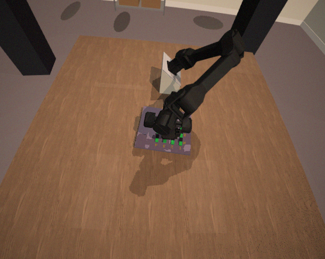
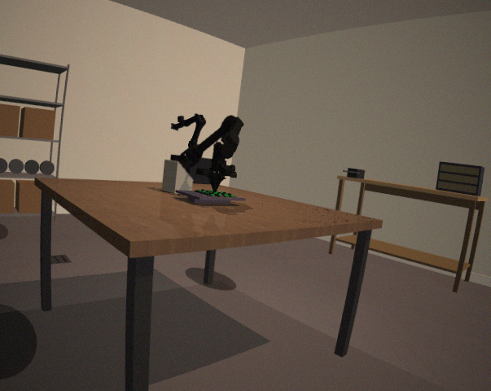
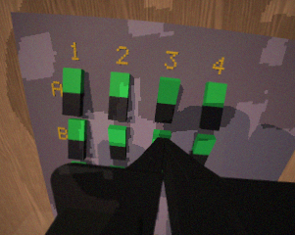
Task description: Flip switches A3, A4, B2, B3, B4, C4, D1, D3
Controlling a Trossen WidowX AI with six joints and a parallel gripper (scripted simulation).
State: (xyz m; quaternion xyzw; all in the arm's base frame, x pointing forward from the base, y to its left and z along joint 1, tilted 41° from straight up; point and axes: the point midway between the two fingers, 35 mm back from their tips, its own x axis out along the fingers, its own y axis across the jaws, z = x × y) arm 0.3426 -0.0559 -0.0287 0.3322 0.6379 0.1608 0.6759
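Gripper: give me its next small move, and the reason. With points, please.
Probably a short press straight down on switch B3 [image 3: 162, 133]. The gripper [image 1: 169, 136] [image 2: 214, 191] [image 3: 162, 143] is shut, its tips cover B3's near part in the wrist view, and the exterior view shows them just above or at the panel [image 1: 140, 141] [image 2: 212, 201] [image 3: 103, 29]. B3 is on the flip list; contact can't be confirmed.

— What is seen by the far wall?
— Cardboard boxes [image 2: 37, 123] are held on a metal shelf unit [image 2: 63, 105], with round dark discs [image 2: 15, 165] lined up between the levels.
— And along the other wall?
— A small drawer cabinet [image 2: 460, 178] is carried by a wooden bench [image 2: 414, 192].
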